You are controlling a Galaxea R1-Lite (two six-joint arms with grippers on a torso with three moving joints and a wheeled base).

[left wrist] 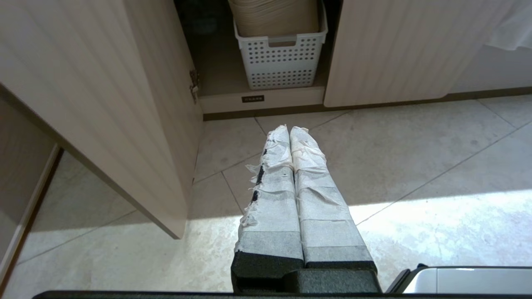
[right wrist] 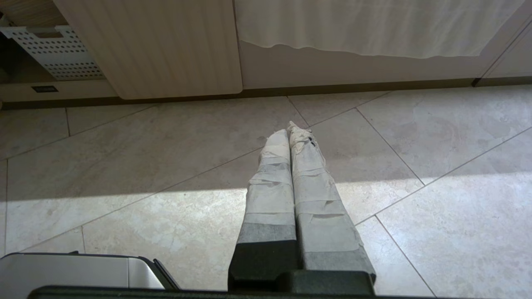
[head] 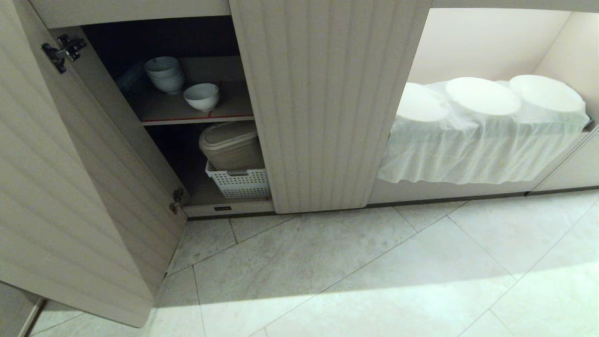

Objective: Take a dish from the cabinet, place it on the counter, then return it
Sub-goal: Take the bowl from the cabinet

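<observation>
The small white ceramic bowl (head: 201,96) sat on the cabinet's (head: 327,103) upper shelf, above the left gripper (left wrist: 289,129); both grippers, the right gripper (right wrist: 288,126) included, were closed and empty.

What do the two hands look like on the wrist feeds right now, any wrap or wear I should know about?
Left hand: two long tapering fingers wrapped in white tape, frayed along one edge with black showing through, on a black base. Right hand: the same taped fingers, greyer and crumpled at the tips, black base. No cables or markings visible.

Glossy ceramic dish (head: 201,96), ribbed matt cabinet (head: 323,103) doors, perforated plastic basket (head: 241,182), smooth stone-look floor tiles (head: 355,271).
</observation>
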